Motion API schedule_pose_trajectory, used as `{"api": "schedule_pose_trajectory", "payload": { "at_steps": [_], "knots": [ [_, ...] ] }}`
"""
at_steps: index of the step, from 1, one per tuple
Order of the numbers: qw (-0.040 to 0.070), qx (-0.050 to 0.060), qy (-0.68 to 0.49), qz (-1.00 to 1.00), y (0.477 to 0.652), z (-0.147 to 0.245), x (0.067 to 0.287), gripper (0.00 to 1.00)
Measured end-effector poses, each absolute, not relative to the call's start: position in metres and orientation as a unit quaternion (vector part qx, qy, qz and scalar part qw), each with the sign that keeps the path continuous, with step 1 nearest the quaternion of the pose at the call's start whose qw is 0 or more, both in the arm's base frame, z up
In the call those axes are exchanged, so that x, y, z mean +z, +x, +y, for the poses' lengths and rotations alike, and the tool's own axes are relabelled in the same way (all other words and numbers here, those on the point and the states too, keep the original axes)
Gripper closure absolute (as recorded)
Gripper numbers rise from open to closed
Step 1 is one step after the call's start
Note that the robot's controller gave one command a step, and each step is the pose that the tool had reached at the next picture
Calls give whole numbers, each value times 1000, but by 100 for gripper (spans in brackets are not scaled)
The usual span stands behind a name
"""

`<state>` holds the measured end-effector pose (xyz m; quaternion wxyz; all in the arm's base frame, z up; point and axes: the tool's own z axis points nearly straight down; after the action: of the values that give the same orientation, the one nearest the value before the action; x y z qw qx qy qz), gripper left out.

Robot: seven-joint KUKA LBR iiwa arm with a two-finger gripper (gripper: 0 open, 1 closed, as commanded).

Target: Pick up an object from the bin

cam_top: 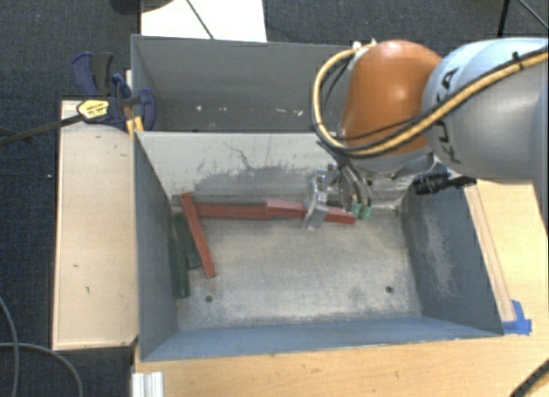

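Red long stick (pixel 249 210) lay flat on the floor of the grey bin (pixel 283 335), far back and just in front of the far wall. Its long axis ran left to right, almost parallel to that wall, with the right end a shade nearer than the left.

From the near side, the bin's near half held bare, scuffed floor. On the left a dark green stick (pixel 178 254) lay close along the left wall, its long axis running near to far. Just right of it lay a short red stick (pixel 197 237), also pointing near to far but slanted, its near end further right than its far end. The far end of this short stick met the left end of the long red stick, and the two formed a corner at the far left.

Further back, the gripper (pixel 317 211) was down at floor level on the right part of the long red stick, right of the bin's middle. Whether it was wide, narrow or closed on the stick could not be told. A small green bit (pixel 363 211) showed just right of the gripper at the stick's right end; what it belonged to could not be told.

Above and behind the gripper sat the orange cover (pixel 386 95) with looped cables (pixel 319 104), and the grey arm (pixel 497 112) reached in from the right.
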<state>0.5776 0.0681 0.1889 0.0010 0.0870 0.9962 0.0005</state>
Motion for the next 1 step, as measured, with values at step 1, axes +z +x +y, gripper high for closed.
{"api": "schedule_pose_trajectory", "payload": {
  "at_steps": [1],
  "knots": [
    [1,1,87,996,578,68,189,100]
  ]
}}
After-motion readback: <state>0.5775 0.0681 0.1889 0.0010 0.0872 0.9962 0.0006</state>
